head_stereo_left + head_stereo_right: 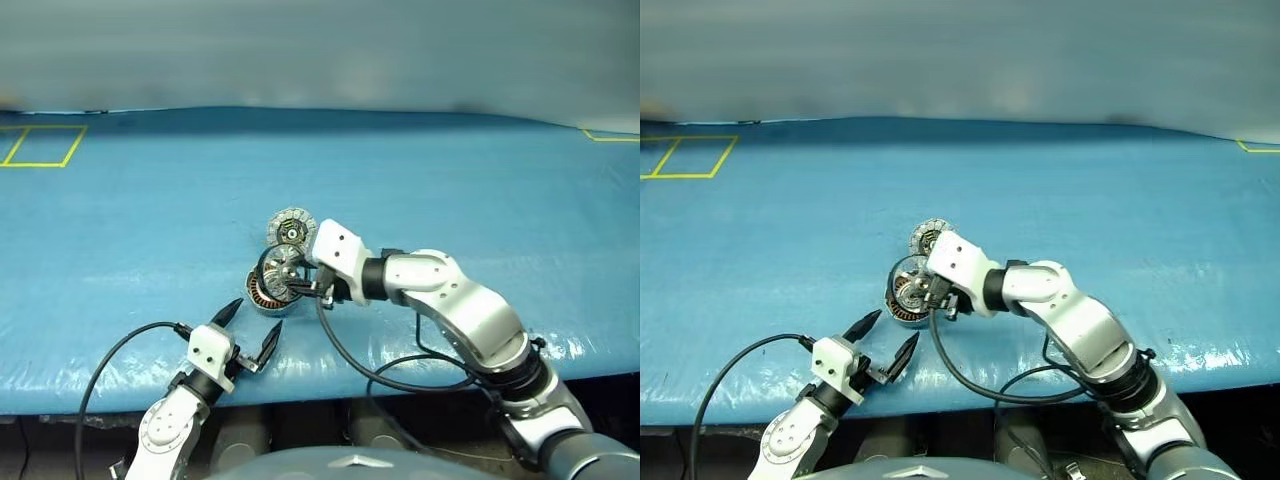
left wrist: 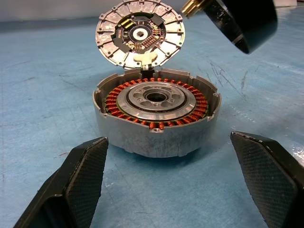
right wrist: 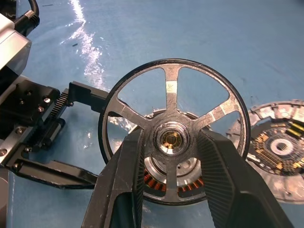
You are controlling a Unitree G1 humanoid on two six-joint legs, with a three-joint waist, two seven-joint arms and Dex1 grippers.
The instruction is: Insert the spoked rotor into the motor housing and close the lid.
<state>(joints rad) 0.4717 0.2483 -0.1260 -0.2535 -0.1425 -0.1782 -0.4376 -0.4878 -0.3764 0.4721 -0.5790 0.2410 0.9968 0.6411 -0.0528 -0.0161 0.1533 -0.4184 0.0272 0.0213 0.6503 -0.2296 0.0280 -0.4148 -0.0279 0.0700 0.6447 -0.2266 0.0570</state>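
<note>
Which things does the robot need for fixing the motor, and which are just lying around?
Needed:
- spoked rotor, pinched in the right gripper
- motor housing, open
- lid, tipped up
- left gripper, open beside it

Just there:
- blue table cover
- yellow tape square

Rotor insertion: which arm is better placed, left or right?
Right. Its end effector already grips the spoked rotor by the hub, just above the open motor housing, lid up. The left end effector is open, empty, short of the housing.
</note>
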